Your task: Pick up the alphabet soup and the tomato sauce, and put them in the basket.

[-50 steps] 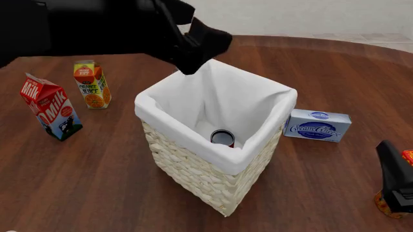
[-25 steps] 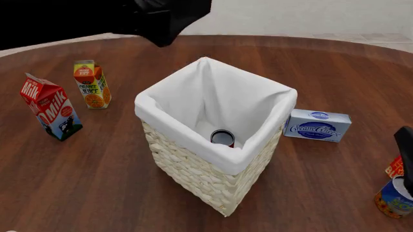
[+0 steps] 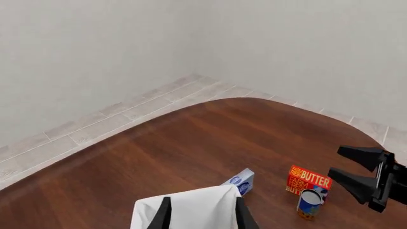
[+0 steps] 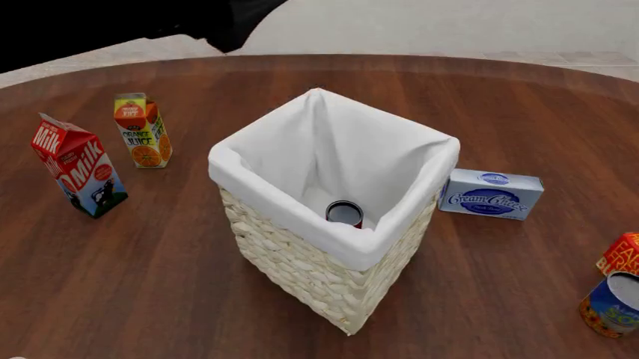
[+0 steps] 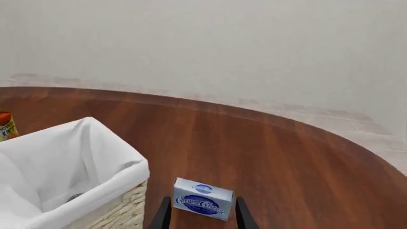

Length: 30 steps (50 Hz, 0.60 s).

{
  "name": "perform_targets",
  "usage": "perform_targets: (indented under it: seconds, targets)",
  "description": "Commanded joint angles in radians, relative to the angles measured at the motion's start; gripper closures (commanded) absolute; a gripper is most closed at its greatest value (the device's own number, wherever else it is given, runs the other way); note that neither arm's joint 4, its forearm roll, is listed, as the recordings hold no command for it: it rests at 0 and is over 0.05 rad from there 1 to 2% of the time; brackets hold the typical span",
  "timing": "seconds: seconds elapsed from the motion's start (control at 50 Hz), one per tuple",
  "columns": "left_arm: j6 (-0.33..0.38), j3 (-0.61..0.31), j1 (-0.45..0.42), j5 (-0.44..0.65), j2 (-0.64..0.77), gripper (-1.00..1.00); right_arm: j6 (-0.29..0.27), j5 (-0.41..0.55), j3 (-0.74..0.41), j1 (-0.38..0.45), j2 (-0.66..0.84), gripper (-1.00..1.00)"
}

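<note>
Since the tomato sauce (image 4: 345,213) already sits at the bottom of the basket (image 4: 299,258), the alphabet soup (image 4: 610,305) is what's left: upright on the table (image 4: 499,105), well right of the basket, beside the butter box (image 4: 621,254). Right hand (image 3: 356,170) nearer, spread and empty, just beside it. Left hand (image 3: 201,217) spread, above the basket.

The tomato sauce (image 4: 345,214) shows only its top inside the basket (image 4: 299,258).
</note>
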Motion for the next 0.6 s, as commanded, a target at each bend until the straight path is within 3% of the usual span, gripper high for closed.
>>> perform_targets:
  seconds: [0.02,0.28,0.6]
  targets:
    - [-0.019,0.009,-0.006,-0.039,-0.020,-1.00,-0.002,0.074,-0.082,0.006,0.106,-1.00]
    - [-0.028,0.008,-0.007,-0.073,-0.019,-1.00,-0.079,0.170,-0.135,-0.053,0.178,-1.00]
    - [-0.040,0.019,-0.018,-0.095,-0.017,-1.00,-0.073,0.303,-0.234,-0.151,0.224,-1.00]
